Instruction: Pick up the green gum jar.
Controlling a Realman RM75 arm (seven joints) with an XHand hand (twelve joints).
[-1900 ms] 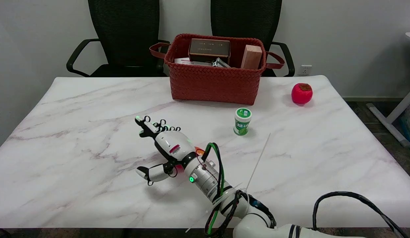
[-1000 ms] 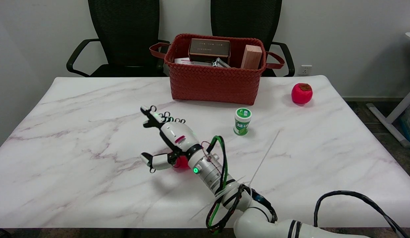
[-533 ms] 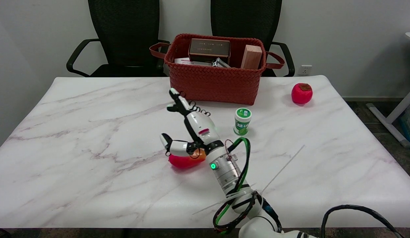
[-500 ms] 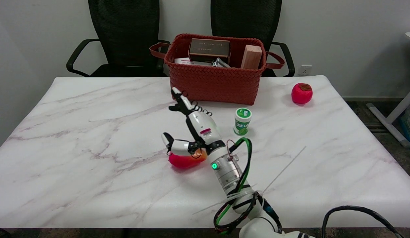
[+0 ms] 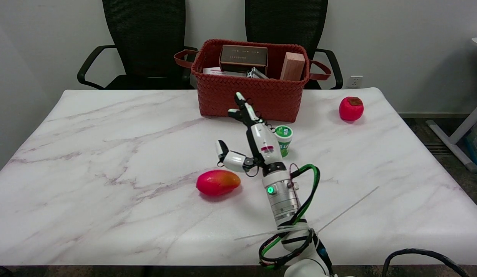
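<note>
text: none legible | green gum jar point(image 5: 285, 137) label: too small

The setting is an office or meeting room. Two black mesh office chairs point(image 5: 146, 42) with armrests stand behind the far edge of a white marble-pattern table point(image 5: 88, 161). The wall point(image 5: 396, 46) behind is plain and light, with a wall socket point(image 5: 355, 81) low down near the table's far right corner. Dark carpet point(image 5: 434, 138) covers the floor at the right, where the white leg of a second desk point(image 5: 459, 134) stands. A woven red basket point(image 5: 250, 96) holding boxes sits at the table's far edge.
</note>
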